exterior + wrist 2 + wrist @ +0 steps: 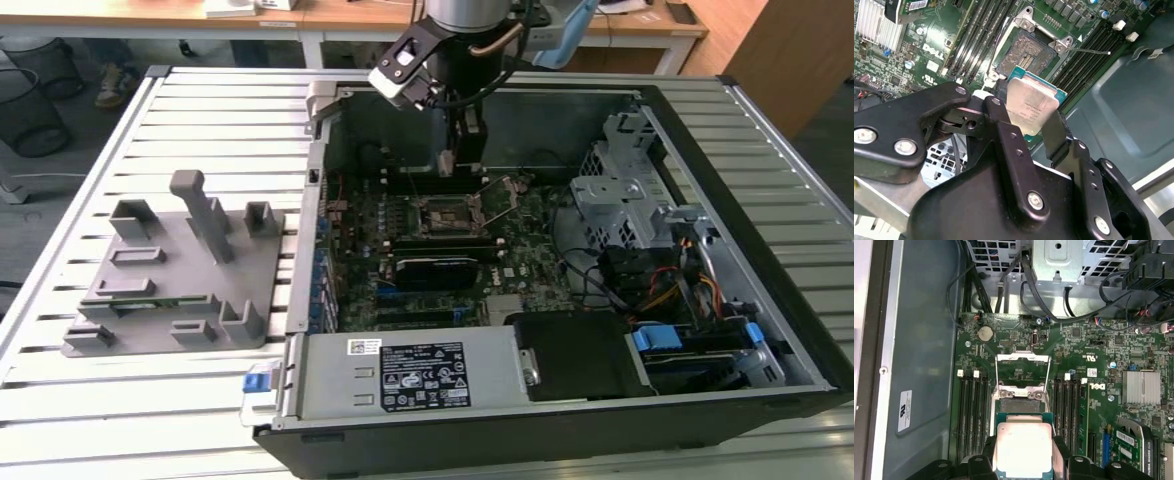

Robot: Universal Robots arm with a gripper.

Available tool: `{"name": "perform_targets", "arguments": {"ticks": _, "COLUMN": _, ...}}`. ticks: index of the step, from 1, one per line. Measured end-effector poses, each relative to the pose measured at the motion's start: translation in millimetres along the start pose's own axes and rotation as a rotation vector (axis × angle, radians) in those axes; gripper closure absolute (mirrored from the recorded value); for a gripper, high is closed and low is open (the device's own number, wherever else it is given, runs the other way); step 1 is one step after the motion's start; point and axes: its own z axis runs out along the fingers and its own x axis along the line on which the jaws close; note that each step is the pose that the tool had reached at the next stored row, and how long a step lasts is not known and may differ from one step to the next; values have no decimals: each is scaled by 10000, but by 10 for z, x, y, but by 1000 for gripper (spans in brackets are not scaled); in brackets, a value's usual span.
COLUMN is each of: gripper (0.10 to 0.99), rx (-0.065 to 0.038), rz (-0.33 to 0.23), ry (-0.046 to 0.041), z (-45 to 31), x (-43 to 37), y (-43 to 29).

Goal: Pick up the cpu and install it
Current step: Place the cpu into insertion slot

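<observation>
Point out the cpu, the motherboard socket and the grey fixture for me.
cpu (1021,450): first wrist view, middle of its silver metal top.
motherboard socket (1026,56): second wrist view, on the contact field inside its frame.
grey fixture (180,280): exterior view, on its flat base between the upright blocks.

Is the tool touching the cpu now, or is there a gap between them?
Touching. In the second wrist view, the tool presses against two opposite edges of the cpu, with no gap on either side.
</observation>
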Motion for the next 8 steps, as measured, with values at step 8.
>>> {"name": "perform_targets", "arguments": {"ticks": 8, "gripper": 561, "rx": -1, "rz": 0, "ry": 1, "z": 57, "x": 8, "y": -3}}
